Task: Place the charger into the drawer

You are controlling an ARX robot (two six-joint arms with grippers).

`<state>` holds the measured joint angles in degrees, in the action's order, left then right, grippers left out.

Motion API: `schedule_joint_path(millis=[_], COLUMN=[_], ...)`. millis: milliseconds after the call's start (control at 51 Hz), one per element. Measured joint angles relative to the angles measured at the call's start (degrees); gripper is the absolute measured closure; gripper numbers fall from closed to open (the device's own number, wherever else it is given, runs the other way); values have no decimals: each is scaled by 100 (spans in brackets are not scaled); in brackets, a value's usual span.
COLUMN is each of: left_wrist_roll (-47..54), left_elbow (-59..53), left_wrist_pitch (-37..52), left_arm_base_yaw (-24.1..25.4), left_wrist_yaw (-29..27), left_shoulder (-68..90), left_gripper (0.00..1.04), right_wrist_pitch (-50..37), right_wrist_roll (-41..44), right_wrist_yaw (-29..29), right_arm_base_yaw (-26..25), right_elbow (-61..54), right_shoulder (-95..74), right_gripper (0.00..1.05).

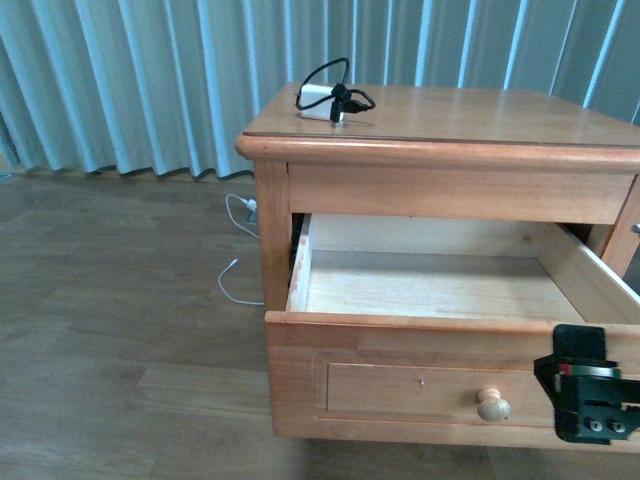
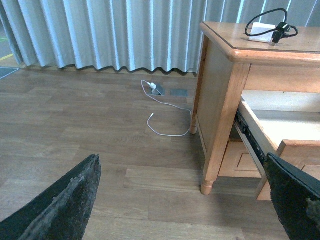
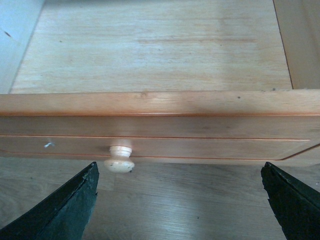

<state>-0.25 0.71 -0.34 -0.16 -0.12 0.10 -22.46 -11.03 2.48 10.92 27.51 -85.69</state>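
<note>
White charger [image 1: 322, 101] lies atop the cabinet — drawer [image 1: 440, 375] pulled open, empty.

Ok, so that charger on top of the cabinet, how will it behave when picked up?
The charger looks small and blocky, so probably light and rigid, unlikely to roll. Its black cable stands up in loose loops, so it may flop or snag when lifted.
</note>
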Motion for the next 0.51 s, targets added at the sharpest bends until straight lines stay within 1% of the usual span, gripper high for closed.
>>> schedule_joint_path(millis=[157, 255, 372, 509], left_wrist_roll=[0, 0, 0, 0], left_elbow=[0, 0, 0, 0], left_wrist_pitch=[0, 0, 0, 0], left_arm_base_yaw=[0, 0, 0, 0], left_wrist_yaw=[0, 0, 0, 0], left_shoulder=[0, 0, 0, 0], left_gripper=[6, 6, 6, 6], right_wrist_pitch=[715, 992, 1425, 1738], right_wrist_roll=[2, 26, -229, -374], right_wrist_yaw=[-407, -538, -1279, -1733], right_arm_base_yaw=[-348, -575, -992, -1475], right_elbow=[-157, -212, -267, -328], right_shoulder=[1296, 2020, 3064, 4107], right_gripper=[8, 8, 8, 8])
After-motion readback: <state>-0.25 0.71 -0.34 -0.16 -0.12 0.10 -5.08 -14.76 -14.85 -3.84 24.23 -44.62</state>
